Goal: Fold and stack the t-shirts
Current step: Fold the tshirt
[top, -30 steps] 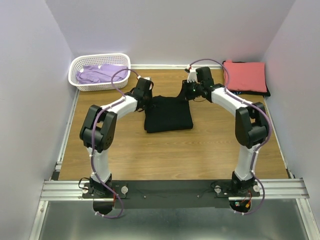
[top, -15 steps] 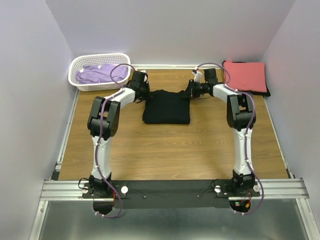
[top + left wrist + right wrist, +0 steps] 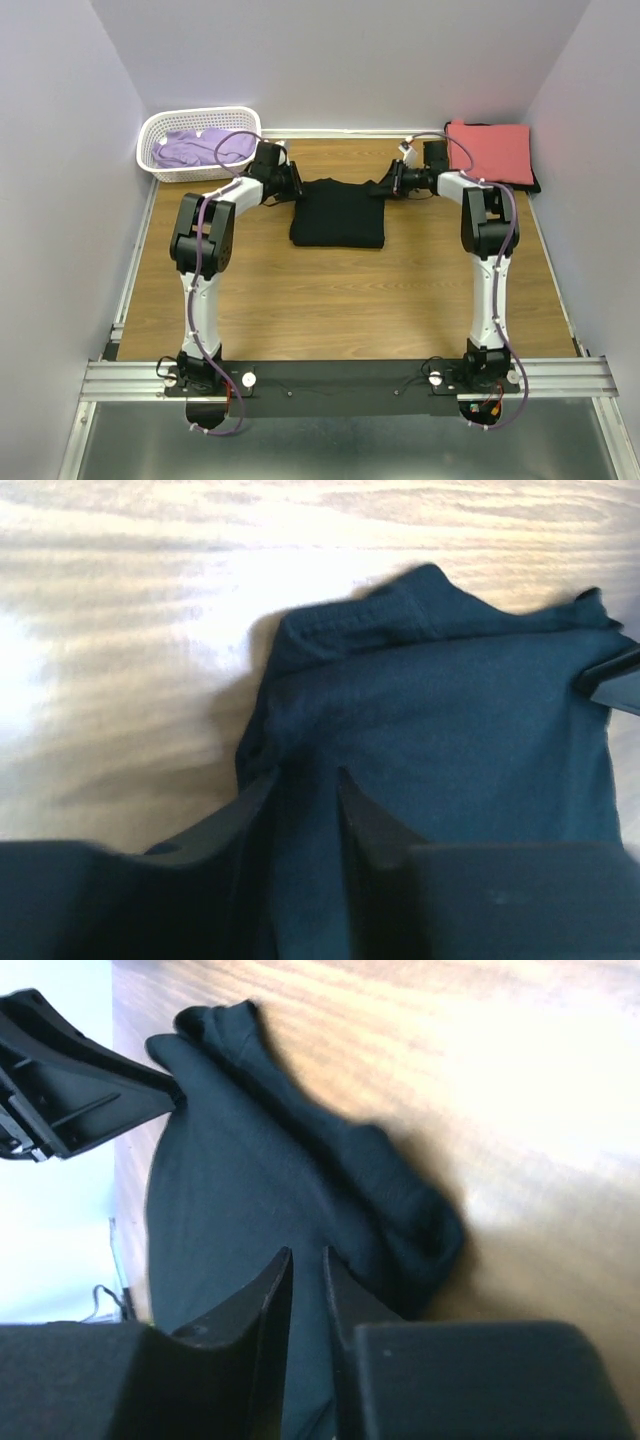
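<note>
Far-middle on the table [image 3: 340,300], the folded black t-shirt [image 3: 337,213] has left gripper [image 3: 296,187] and right gripper [image 3: 384,187] at its far corners, jaws barely apart, grip unclear, so the fold looks done and next needs a firm pinch to stack it.

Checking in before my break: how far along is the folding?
Done: red shirt folded at the far right. In hand: black shirt folded mid-table, left fingers and right fingers at its far corners, grip unclear. Left: stacking it; lavender shirt in the basket.

Black t-shirt [image 3: 337,212], coral-red t-shirt [image 3: 489,152]
</note>
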`<state>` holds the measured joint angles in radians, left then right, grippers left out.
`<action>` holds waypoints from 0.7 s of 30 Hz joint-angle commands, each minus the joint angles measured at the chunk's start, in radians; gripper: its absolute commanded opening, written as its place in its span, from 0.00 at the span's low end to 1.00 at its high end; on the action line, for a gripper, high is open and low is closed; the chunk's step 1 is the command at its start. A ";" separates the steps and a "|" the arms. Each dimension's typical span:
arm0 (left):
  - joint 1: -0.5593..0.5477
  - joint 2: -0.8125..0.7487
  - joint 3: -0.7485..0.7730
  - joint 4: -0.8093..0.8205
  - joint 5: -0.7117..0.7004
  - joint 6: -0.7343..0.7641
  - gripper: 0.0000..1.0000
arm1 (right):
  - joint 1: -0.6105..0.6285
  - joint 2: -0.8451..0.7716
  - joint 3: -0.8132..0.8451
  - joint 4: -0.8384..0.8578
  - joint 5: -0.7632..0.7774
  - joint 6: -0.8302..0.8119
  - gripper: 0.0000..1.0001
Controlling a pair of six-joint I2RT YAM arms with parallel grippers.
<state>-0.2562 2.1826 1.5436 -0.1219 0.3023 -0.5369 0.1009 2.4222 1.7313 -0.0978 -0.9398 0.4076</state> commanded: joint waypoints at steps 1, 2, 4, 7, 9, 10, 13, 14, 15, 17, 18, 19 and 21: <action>0.003 -0.180 -0.060 0.034 0.020 -0.046 0.45 | -0.013 -0.156 -0.062 0.009 0.022 0.026 0.30; -0.003 -0.207 -0.066 0.041 0.017 -0.055 0.48 | -0.010 -0.184 -0.075 0.018 0.021 0.034 0.31; -0.026 -0.280 -0.089 0.045 -0.006 -0.055 0.57 | 0.003 -0.268 -0.133 0.044 0.019 0.056 0.36; -0.066 -0.365 -0.146 0.048 -0.025 -0.055 0.62 | 0.049 -0.368 -0.235 0.079 -0.002 0.079 0.39; -0.081 -0.401 -0.218 0.070 -0.026 -0.067 0.61 | 0.077 -0.405 -0.316 0.089 -0.025 0.101 0.39; -0.090 -0.431 -0.246 0.082 -0.020 -0.070 0.59 | 0.104 -0.431 -0.341 0.140 -0.033 0.111 0.39; -0.107 -0.457 -0.359 0.136 0.007 -0.093 0.49 | 0.147 -0.451 -0.433 0.185 -0.054 0.135 0.39; -0.107 -0.460 -0.384 0.151 0.015 -0.101 0.45 | 0.158 -0.454 -0.455 0.205 -0.057 0.137 0.39; -0.109 -0.457 -0.407 0.172 0.026 -0.107 0.42 | 0.180 -0.453 -0.473 0.211 -0.060 0.137 0.39; -0.109 -0.445 -0.465 0.194 0.041 -0.120 0.35 | 0.191 -0.443 -0.525 0.224 -0.073 0.132 0.39; -0.107 -0.439 -0.497 0.215 0.050 -0.123 0.31 | 0.191 -0.430 -0.541 0.224 -0.091 0.122 0.39; -0.107 -0.420 -0.507 0.225 0.052 -0.124 0.29 | 0.191 -0.422 -0.559 0.222 -0.093 0.111 0.39; -0.103 -0.396 -0.514 0.232 0.051 -0.121 0.24 | 0.186 -0.393 -0.588 0.224 -0.093 0.079 0.39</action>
<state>-0.3676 1.7473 1.0519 0.0525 0.3248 -0.6445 0.3073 1.9793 1.1851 0.0929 -0.9939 0.5228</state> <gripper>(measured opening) 0.279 0.388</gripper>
